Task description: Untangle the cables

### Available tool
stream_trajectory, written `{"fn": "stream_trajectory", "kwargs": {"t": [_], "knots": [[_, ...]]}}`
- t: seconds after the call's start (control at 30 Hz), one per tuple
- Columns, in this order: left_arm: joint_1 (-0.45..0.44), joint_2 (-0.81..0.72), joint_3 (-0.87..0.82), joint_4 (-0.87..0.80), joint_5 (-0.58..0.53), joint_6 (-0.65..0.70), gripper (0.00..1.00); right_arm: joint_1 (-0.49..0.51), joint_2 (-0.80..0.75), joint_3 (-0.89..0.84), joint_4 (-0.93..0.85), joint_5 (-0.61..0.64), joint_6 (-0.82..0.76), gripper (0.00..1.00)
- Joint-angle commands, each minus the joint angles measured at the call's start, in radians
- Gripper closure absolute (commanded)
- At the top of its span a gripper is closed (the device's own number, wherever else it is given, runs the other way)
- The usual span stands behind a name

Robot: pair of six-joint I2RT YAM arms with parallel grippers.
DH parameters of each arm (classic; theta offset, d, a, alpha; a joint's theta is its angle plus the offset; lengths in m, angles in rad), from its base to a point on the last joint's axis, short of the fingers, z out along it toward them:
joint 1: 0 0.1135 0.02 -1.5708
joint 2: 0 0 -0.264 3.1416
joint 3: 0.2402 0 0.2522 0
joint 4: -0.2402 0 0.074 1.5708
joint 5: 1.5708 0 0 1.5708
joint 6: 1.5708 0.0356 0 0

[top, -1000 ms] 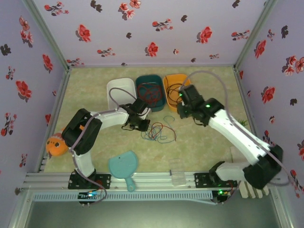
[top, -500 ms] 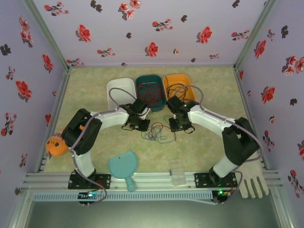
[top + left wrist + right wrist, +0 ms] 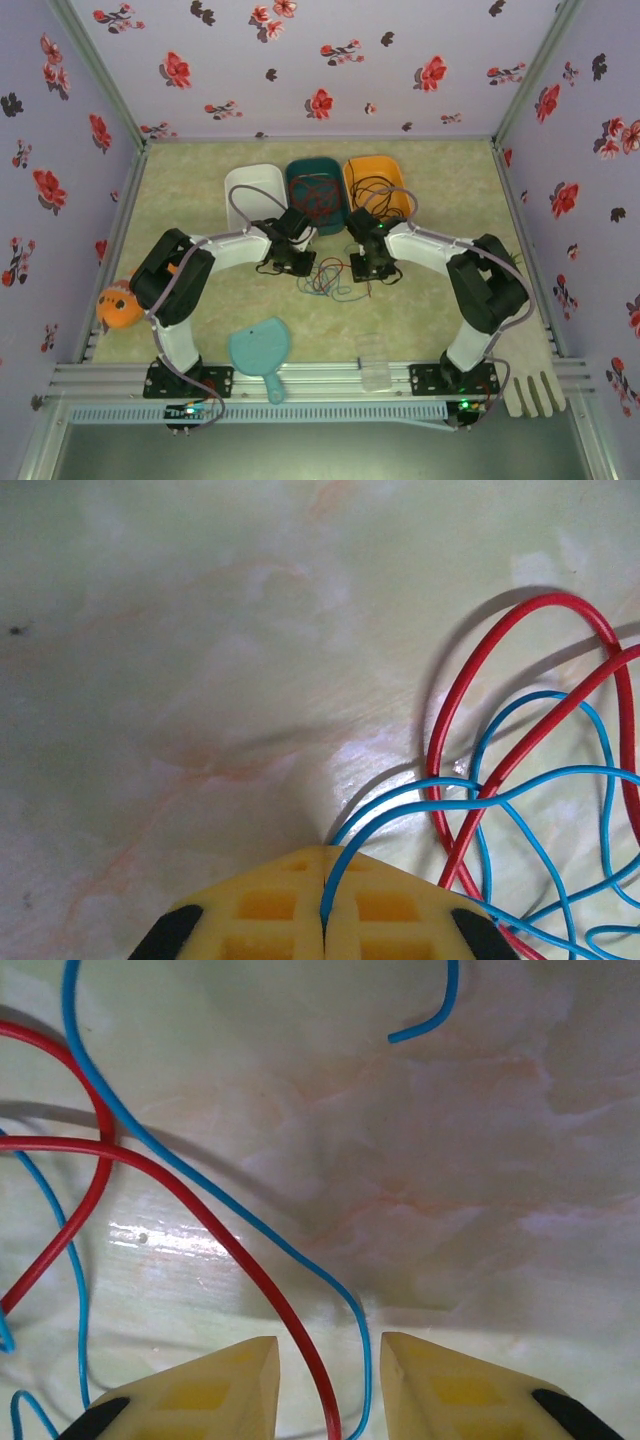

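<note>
**Top external and wrist views: two end effectors at a loose tangle of cables**

Top external view. Three bins stand side by side at the far part of the tabletop [image 3: 190, 190]. From left to right they are a white bin [image 3: 240, 180], with its pale inside in view; a teal bin [image 3: 292, 190] holding a heap of red cables [image 3: 318, 197]; and an orange bin [image 3: 355, 170] holding black cables [image 3: 378, 195]. Just in front of the bins the loose cables [image 3: 335, 280], red and blue, lie in thin overlapping loops on the tabletop. They sit between the left end effector [image 3: 300, 266] and the right end effector [image 3: 368, 270], both lowered to the surface. A small clear box [image 3: 375, 370] sits near the front edge; what it contains cannot be made out.

Left wrist view. The yellow fingers of the left end effector [image 3: 325, 855] are pressed together on a blue cable [image 3: 400, 795]. The cable runs out from between their tips and joins the loops to the right, where a red cable [image 3: 520, 610] arches across it.

Right wrist view. The right end effector [image 3: 330, 1350] stands with its fingers [image 3: 215, 1390] parted. A red cable [image 3: 200, 1210] and a blue cable [image 3: 180, 1175] run side by side through the gap, and neither pad is clamped on them.
</note>
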Motion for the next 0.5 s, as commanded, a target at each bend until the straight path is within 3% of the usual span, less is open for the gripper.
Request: {"fn": "stream_trajectory", "kwargs": {"t": [0.0, 0.1, 0.3, 0.47], "knots": [[-0.002, -0.007, -0.029, -0.08, -0.048, -0.011, 1.0, 0.007, 0.017, -0.013, -0.003, -0.002, 0.028, 0.73], [-0.001, -0.025, -0.031, -0.088, -0.051, -0.012, 1.0, 0.007, -0.022, -0.009, -0.034, 0.023, 0.025, 0.85], [-0.001, -0.085, -0.055, -0.109, -0.092, -0.016, 1.0, 0.007, -0.144, 0.014, -0.137, 0.112, 0.002, 0.97], [0.002, -0.127, -0.071, -0.141, -0.127, -0.01, 1.0, 0.007, -0.223, 0.045, -0.201, 0.187, -0.019, 1.0]]}}
